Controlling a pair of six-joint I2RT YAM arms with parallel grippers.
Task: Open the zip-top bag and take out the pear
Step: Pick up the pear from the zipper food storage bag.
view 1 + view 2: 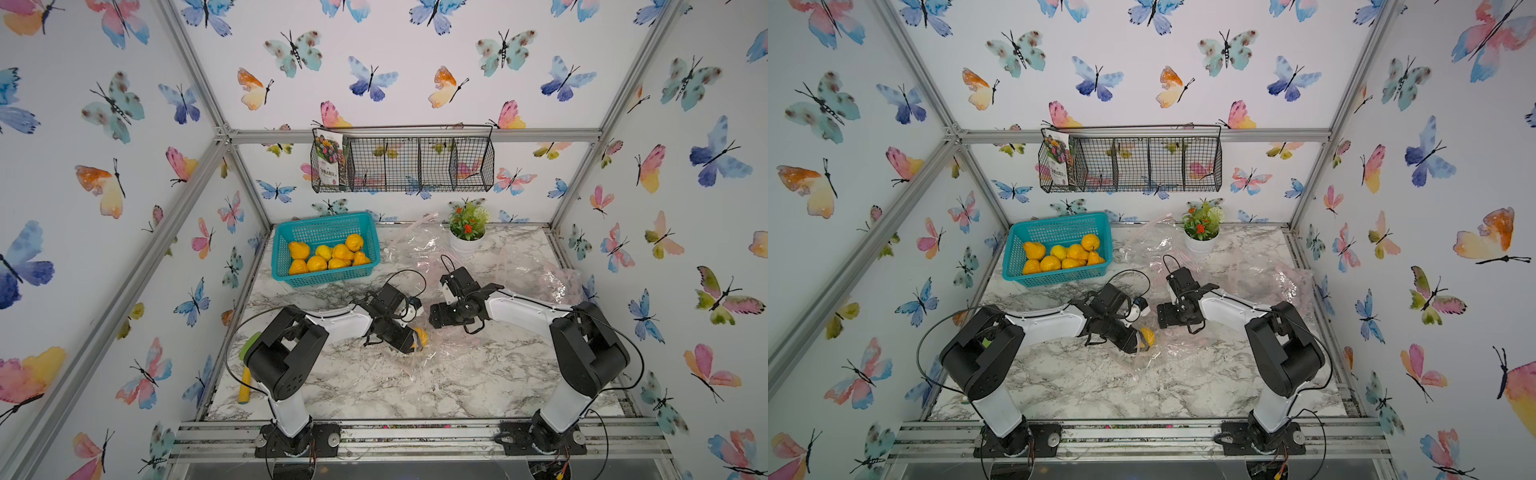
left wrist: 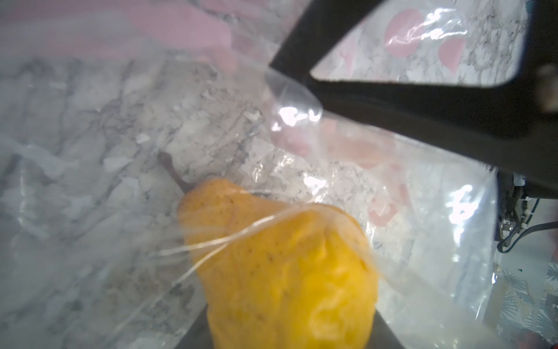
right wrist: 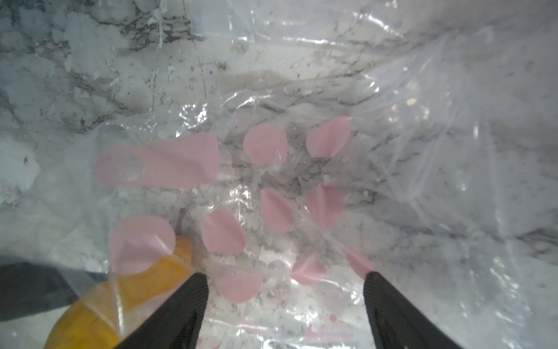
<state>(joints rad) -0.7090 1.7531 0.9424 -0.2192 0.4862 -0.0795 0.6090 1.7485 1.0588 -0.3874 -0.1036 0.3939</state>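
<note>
The jaws of the left gripper [image 1: 414, 341] are clamping the pear [image 2: 280, 272] under the film of the zip-top bag [image 1: 453, 353], near the middle of the table [image 1: 374, 386]. Those of the right gripper [image 3: 284, 274] are standing wide apart above the bag, gripping nothing. On the far wall a wire basket [image 1: 473, 166] is holding a flower packet [image 1: 329, 160] in its leftmost compartment. The teal basket [image 1: 282, 253], far left, is carrying yellow pears [image 1: 328, 255]. A white pot [image 1: 463, 245] is holding a plant [image 1: 468, 220].

The basket [image 1: 328, 276] sits rear left on the surface [image 1: 374, 386], plant [image 1: 467, 226] to its right. The bag [image 1: 449, 353] lies before both, the pear [image 1: 420, 334] seemingly inside it, in the left pincer [image 1: 413, 343].
</note>
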